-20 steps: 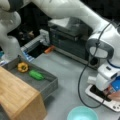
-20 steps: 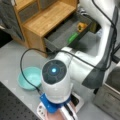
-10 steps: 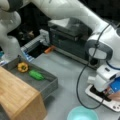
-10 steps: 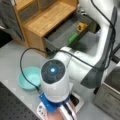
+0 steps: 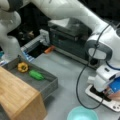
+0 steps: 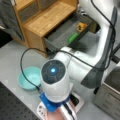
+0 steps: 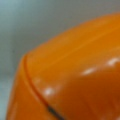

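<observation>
Robot arms: one (image 5: 75, 15), white.
Teal bowls: one, in both front views (image 5: 82, 115) (image 6: 28, 77).
Open grey drawers: one (image 5: 47, 83).
Items in the drawer: two, one yellow piece (image 5: 23, 67) and one green piece (image 5: 36, 74).
Wooden cabinets: one (image 6: 42, 20).
White trays: one (image 5: 110, 103).
Orange objects: two, one filling the wrist view (image 7: 75, 82) and one at the table's back edge.

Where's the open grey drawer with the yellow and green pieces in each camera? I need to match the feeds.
Front view: the grey drawer sits at lower left, holding the yellow piece and green piece.
Front view: the drawer is at upper centre, sticking out of the wooden cabinet.
Wrist view: not in it; an orange surface fills the picture.
Shared landmark: the teal bowl.
</observation>
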